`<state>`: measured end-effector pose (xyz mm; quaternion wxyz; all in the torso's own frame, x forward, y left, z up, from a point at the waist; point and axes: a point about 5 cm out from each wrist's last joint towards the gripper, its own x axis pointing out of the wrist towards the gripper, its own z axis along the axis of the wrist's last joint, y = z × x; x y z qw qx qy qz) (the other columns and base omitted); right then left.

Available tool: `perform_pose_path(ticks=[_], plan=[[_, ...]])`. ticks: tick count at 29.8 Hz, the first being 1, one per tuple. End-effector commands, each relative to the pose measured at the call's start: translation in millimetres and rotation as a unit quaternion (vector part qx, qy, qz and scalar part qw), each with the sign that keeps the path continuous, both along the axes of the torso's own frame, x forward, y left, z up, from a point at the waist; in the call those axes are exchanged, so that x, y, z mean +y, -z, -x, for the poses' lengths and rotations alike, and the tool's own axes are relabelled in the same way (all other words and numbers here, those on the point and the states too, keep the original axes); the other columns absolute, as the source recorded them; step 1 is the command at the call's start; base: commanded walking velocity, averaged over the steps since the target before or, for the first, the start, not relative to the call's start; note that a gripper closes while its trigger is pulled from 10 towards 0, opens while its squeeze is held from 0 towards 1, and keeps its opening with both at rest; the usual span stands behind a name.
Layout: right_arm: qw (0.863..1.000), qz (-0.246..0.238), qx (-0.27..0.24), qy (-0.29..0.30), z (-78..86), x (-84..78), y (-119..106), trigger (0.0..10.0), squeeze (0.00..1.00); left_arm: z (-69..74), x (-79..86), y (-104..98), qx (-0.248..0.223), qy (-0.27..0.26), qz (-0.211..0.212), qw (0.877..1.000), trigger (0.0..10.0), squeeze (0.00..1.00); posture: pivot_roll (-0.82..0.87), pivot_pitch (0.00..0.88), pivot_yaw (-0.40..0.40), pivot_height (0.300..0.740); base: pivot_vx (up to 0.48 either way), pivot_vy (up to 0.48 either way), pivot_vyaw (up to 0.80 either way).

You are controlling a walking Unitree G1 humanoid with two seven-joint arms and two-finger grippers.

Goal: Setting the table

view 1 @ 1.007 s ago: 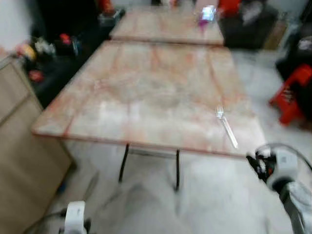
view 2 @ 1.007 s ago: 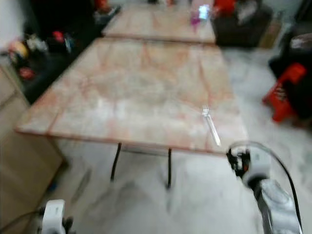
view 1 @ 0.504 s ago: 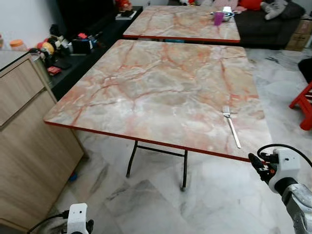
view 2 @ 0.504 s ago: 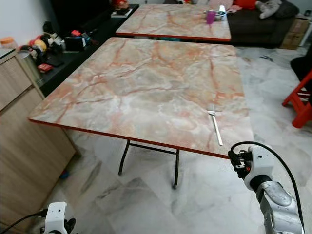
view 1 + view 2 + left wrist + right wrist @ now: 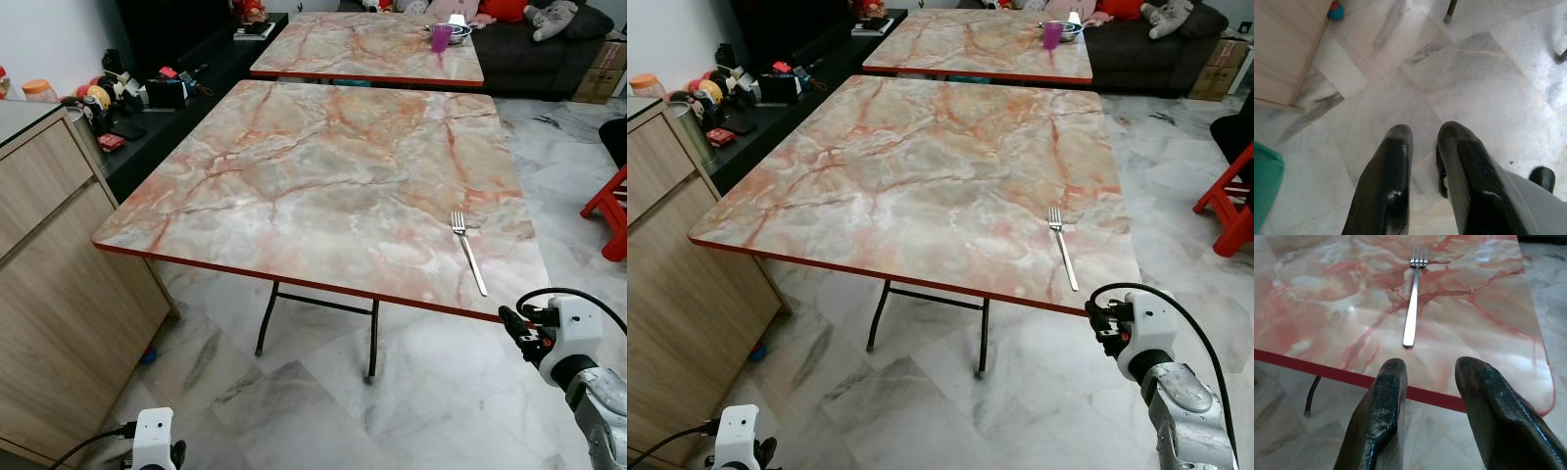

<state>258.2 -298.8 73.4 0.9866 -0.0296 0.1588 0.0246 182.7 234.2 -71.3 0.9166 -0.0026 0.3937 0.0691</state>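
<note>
A silver fork [image 5: 467, 250] lies alone near the front right corner of the pink marble table [image 5: 323, 166], tines pointing away from me. My right gripper [image 5: 1430, 369] hangs open and empty just off the table's red front edge, below the fork's handle [image 5: 1409, 333] and in line with it. The right arm [image 5: 573, 343] is low, in front of that corner. My left gripper [image 5: 1425, 129] hangs idle over the floor tiles, its fingers close together with nothing between them. The left wrist [image 5: 152, 441] shows at the bottom.
A second marble table [image 5: 367, 44] stands behind, carrying a purple cup [image 5: 442, 37] and a bowl [image 5: 457, 27]. A wooden cabinet [image 5: 49, 245] stands left, a cluttered black shelf [image 5: 147, 93] beyond it. A red stool [image 5: 612, 211] and a dark sofa [image 5: 539, 49] are right.
The view was blurred a second ago and is sharp and steady now, shifted slightly. The fork has stayed put, and the right arm holds the same place.
</note>
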Motion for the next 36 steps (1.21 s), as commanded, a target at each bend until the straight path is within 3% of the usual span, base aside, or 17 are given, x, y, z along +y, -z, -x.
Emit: perform_pose_path(ticks=[1,27,36], plan=[[1.0,0.005,-0.005,0.0,-2.0,-0.2,-2.2,10.0,0.0,0.8,2.7,-0.1,0.003,-0.002,-0.002,1.0,10.0,0.0,0.02,0.04,0.021,0.74,0.266,0.0,-0.54],[1.0,-0.005,-0.023,-0.004,-5.7,4.7,-4.2,10.0,0.0,2.3,2.7,0.2,0.001,0.002,-0.002,1.0,10.0,0.0,0.02,0.017,0.026,0.74,0.272,0.0,-0.12],[1.0,-0.007,-0.027,-0.008,-6.0,6.9,-4.7,10.0,0.0,2.1,2.7,0.3,0.003,0.0,-0.001,1.0,10.0,0.0,0.02,0.034,0.023,0.74,0.0,0.0,-0.63]])
